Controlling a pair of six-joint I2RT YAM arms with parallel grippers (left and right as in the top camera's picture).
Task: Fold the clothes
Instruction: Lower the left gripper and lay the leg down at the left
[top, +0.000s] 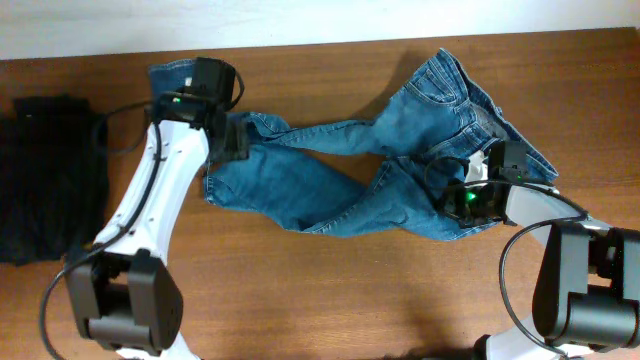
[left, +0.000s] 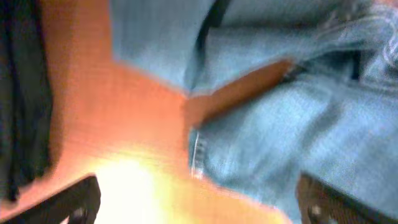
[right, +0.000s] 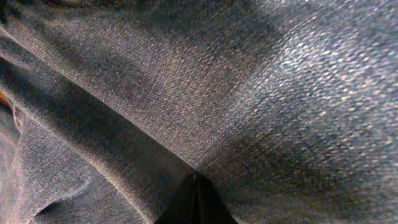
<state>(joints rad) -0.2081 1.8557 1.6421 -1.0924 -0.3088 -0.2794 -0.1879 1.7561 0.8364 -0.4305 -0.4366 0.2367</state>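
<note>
The blue denim jeans (top: 330, 170) lie spread across the wooden table, waistband at the upper right and both legs running left. My left gripper (top: 232, 140) hovers over the leg ends; in the blurred left wrist view its gripper (left: 199, 208) stands wide open, nothing between the fingers (left: 74, 205), with the jeans (left: 298, 124) below and to the right. My right gripper (top: 468, 198) sits low on the hip area near the waistband. In the right wrist view the gripper (right: 196, 196) is shut, with a ridge of the jeans (right: 249, 81) drawn up to its tips.
A black folded garment pile (top: 45, 180) lies at the table's left edge, also at the left of the left wrist view as the black pile (left: 18, 93). Bare wooden table (top: 330, 290) runs along the front, between the two arm bases.
</note>
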